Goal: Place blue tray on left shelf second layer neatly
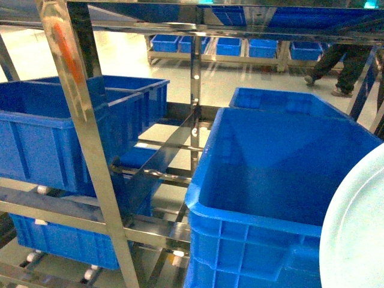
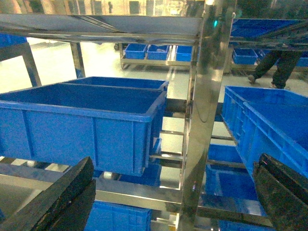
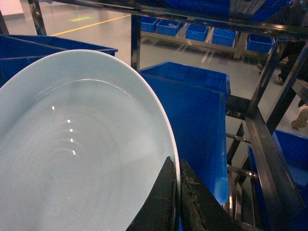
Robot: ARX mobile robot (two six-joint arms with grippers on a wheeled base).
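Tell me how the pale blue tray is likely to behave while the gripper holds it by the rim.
The blue tray looks glossy, with light glints on it, so it may slip in the right gripper, which pinches only its thin rim. It keeps its shape when held at one edge, so it is probably stiff. Wide and shallow, it could tilt or swing.

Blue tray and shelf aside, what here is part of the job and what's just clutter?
Job:
blue tray
right pincer, shut on its rim
left shelf second layer

Clutter:
dark-blue crates
person walking behind
left pincer, open, holding nothing
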